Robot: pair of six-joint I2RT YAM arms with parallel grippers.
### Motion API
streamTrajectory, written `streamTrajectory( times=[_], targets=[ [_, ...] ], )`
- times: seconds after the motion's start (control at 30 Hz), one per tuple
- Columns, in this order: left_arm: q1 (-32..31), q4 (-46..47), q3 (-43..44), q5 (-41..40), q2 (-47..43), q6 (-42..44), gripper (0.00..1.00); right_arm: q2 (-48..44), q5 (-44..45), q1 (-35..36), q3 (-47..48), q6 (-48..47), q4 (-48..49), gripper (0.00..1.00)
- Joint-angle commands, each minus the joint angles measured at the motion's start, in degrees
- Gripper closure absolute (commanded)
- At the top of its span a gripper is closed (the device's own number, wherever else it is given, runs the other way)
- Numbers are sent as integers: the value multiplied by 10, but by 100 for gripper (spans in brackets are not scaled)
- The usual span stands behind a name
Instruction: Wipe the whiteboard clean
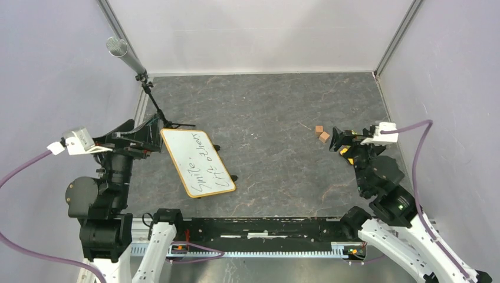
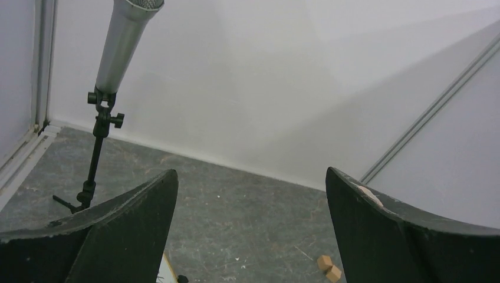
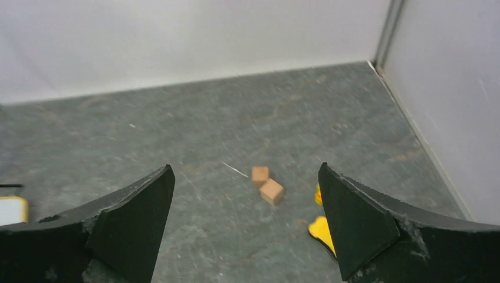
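The whiteboard (image 1: 197,162), a small white board in a yellow-tan frame with black handwriting on it, lies angled on the grey table left of centre. My left gripper (image 1: 148,134) hovers just beyond the board's left upper edge, open and empty. In the left wrist view only a sliver of the whiteboard (image 2: 166,272) shows at the bottom, between the wide-apart fingers of the left gripper (image 2: 250,171). At the table's right side my right gripper (image 1: 338,140) is open, far from the board. Nothing lies between the fingers of the right gripper (image 3: 246,166). A corner of the whiteboard (image 3: 12,210) peeks in at the left edge.
Two small wooden cubes (image 1: 322,133) (image 3: 266,186) (image 2: 329,268) lie just ahead of the right gripper. A yellow object (image 3: 322,230) sits partly hidden behind its right finger. A microphone on a black stand (image 1: 121,48) (image 2: 124,41) stands at the back left corner. White walls enclose the table.
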Motion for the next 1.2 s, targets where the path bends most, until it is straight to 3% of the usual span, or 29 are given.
streamTrajectory(
  times=[0.0,0.1,0.23,0.47,0.57,0.67,0.83,0.97,1.07,1.17],
  targets=[
    [4,-18,-4,40,34,24,0,87,112,4,25,36,-70,2],
    [4,-24,-10,74,60,28,0,170,133,4,36,47,-107,2],
    [4,-33,-15,131,90,52,0,231,109,4,-16,16,-58,2],
    [4,-47,-37,113,86,96,0,241,-90,-5,-136,20,116,2],
    [4,-55,-52,88,81,111,0,243,-135,-49,-180,53,173,2],
    [-1,-53,-73,78,72,130,0,249,-137,-110,-193,85,173,2],
    [-18,-44,-111,27,49,143,0,188,-187,-240,-248,128,214,2],
    [-31,-24,-142,19,32,135,0,156,-144,-298,-257,143,223,2],
    [-53,7,-179,9,23,137,0,178,-100,-334,-246,155,238,2],
    [-70,27,-204,-15,20,147,0,222,-147,-393,-230,179,250,2]
  ],
)
